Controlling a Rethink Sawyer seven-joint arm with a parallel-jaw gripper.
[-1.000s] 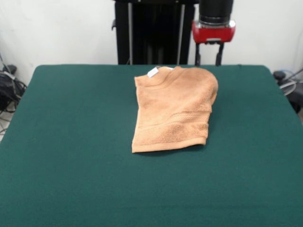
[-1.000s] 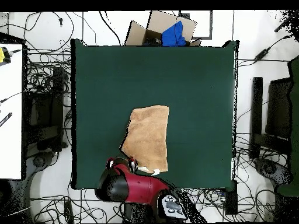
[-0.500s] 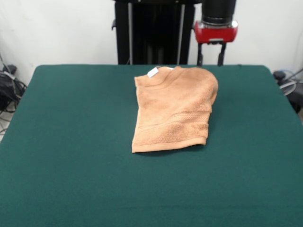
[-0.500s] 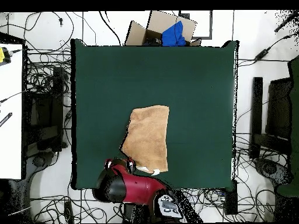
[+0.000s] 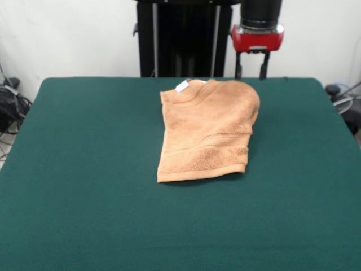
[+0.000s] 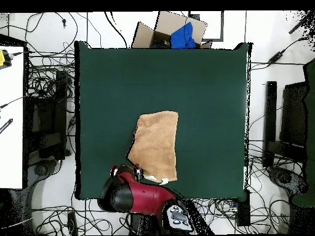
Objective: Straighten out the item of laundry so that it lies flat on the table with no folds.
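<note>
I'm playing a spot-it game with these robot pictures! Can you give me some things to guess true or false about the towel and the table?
1. The towel lies folded on the green table. True.
2. The gripper is squeezing the towel. False: it hangs open above the table's far edge, not touching the towel.
3. A small white tag shows at one towel edge. True.
4. The towel hangs over the table's side. False: it lies wholly on the tabletop.

Orange-tan towel [image 5: 207,130] with woven bands; green table [image 5: 84,186].
</note>
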